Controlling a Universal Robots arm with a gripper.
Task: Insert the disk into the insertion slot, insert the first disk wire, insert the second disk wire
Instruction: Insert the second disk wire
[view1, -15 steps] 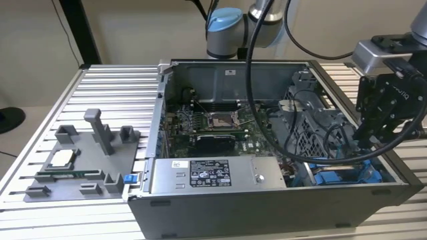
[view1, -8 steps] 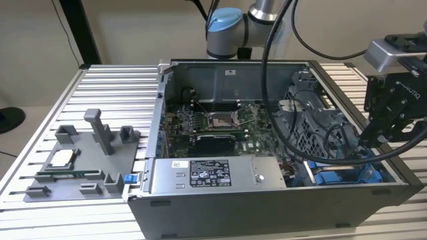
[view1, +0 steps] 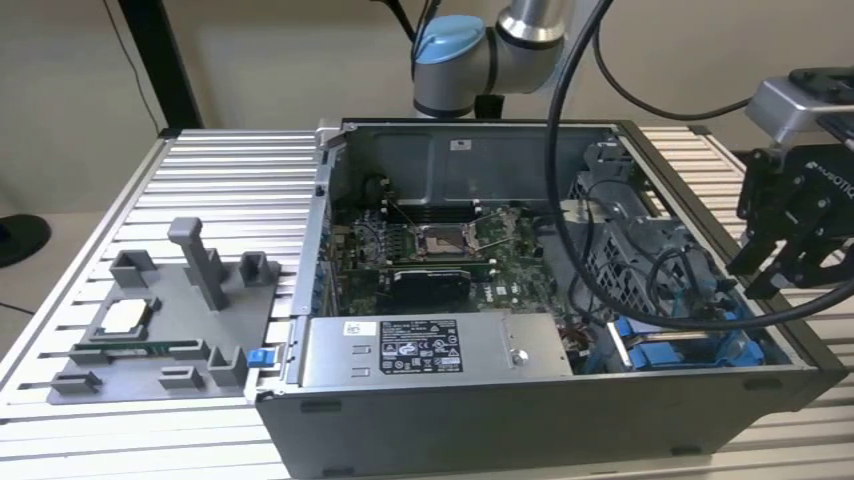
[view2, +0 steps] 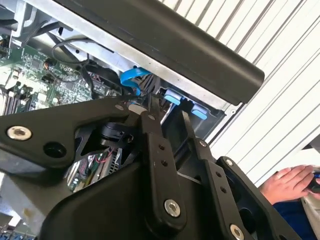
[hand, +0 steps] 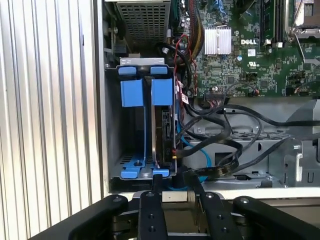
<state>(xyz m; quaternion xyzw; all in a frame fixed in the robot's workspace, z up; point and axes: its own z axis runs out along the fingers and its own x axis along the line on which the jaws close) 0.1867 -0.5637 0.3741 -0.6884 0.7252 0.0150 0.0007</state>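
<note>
In the first wrist view the insertion slot, a grey bay with blue rails, stands at the case's edge. The disk sits on edge inside it, between blue carrier tabs. A blue wire and black wires run to the disk's end. My gripper hovers above the case wall beside the bay, open, with nothing between its fingers. In the exterior view the gripper hangs just outside the case's right wall, above the blue-railed slot. The second wrist view shows the gripper over the slot's blue tabs.
The open computer case lies on a slatted metal table. A grey metal box with a sticker sits in its front. A grey fixture tray with upright posts lies at the exterior view's left. A person's hand is beyond the table's edge.
</note>
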